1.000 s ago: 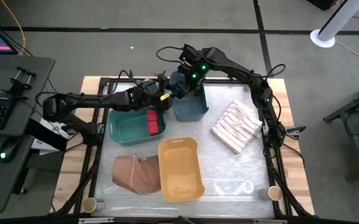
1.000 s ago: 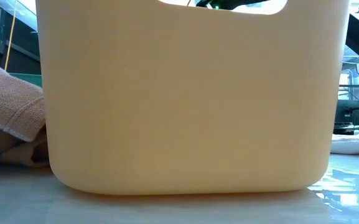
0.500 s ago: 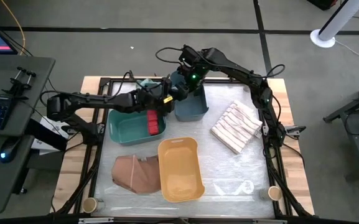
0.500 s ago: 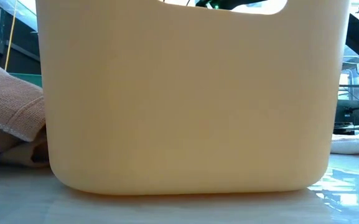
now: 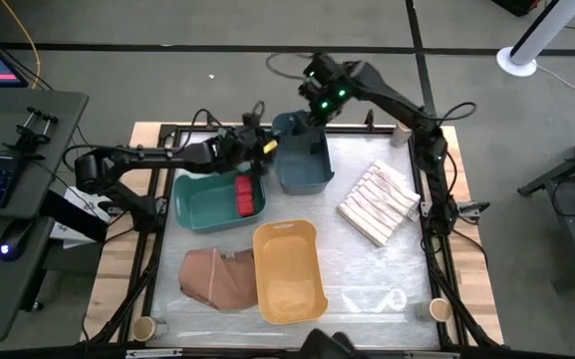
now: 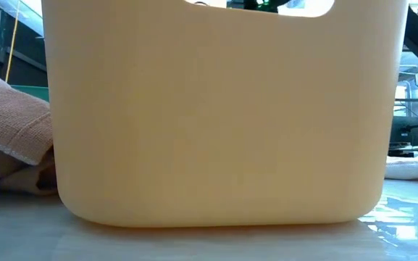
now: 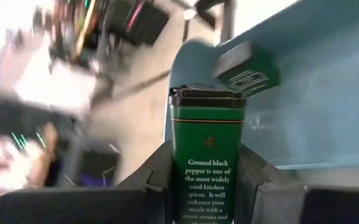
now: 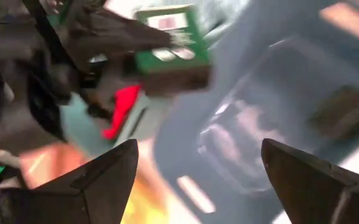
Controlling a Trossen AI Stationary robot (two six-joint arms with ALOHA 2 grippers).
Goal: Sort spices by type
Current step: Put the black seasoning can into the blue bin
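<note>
My left gripper [image 7: 205, 183] is shut on a green black-pepper tin [image 7: 207, 143] with a dark lid, held in the air by the left rim of the blue bin [image 5: 304, 162]. A second tin like it [image 7: 247, 68] lies inside that bin. My right gripper [image 8: 199, 155] hangs open over the bin's far side [image 5: 317, 92], touching nothing, and looks down on the held tin [image 8: 167, 43]. Red boxes [image 5: 246, 195] lie in the green bin [image 5: 199, 204]. My left gripper pinches the tin's two opposite side walls [image 7: 178, 180] between its two fingers, on the half away from the lid. The fingers come about level from the table's left and lie along the tin. The tin is lifted clear, its lid end [image 7: 207, 96] pointing at the blue bin.
A yellow bin [image 5: 289, 271] stands at the near middle and fills the low view [image 6: 216, 116]. A tan cloth [image 5: 215, 276] lies to its left, a striped cloth [image 5: 379, 202] at the right. Small tan jars stand at the near corners [image 5: 143, 327] [image 5: 438, 310].
My right gripper has drawn away from my left gripper, rising and going toward the table's far edge, still over the blue bin. The tin has stayed with my left gripper, which has kept about where it was by the bin's left rim.
</note>
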